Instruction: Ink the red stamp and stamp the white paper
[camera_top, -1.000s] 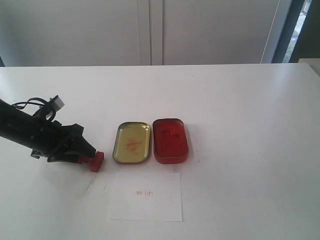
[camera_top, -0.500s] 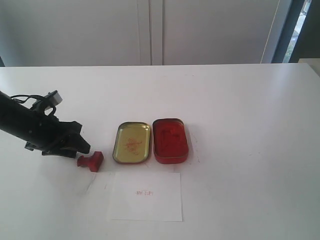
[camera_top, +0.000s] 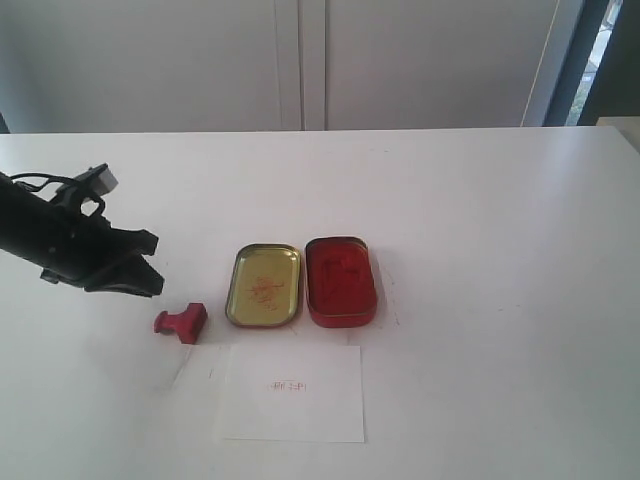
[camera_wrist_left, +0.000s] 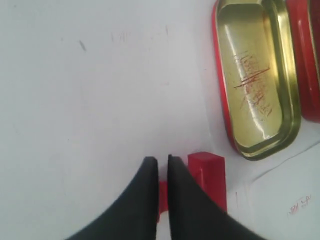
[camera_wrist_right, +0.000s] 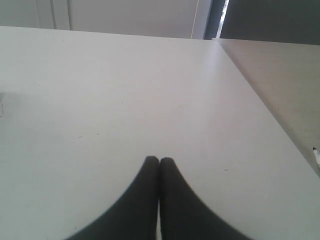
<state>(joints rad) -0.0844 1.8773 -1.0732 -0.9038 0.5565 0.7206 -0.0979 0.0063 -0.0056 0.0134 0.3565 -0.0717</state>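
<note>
The red stamp (camera_top: 182, 322) lies on its side on the table, left of the white paper (camera_top: 292, 393), which bears a faint red imprint (camera_top: 288, 386). My left gripper (camera_top: 150, 285) hovers up and to the left of the stamp, apart from it. In the left wrist view its black fingers (camera_wrist_left: 162, 160) stand a narrow gap apart with nothing between them; the stamp (camera_wrist_left: 207, 175) lies on the table beyond, partly hidden by them. A corner of the paper (camera_wrist_left: 280, 200) shows there too. My right gripper (camera_wrist_right: 159, 160) is shut and empty over bare table, out of the exterior view.
The open red ink-pad tin (camera_top: 342, 280) and its gold lid (camera_top: 264, 285) lie side by side just behind the paper. In the left wrist view the lid (camera_wrist_left: 255, 75) and the tin's edge (camera_wrist_left: 307, 50) lie past the stamp. The table's right edge (camera_wrist_right: 270, 115) runs near my right gripper.
My left gripper has let go of the stamp and drawn back up and to the left. The stamp stays on its side on the table. The right arm has not moved.
</note>
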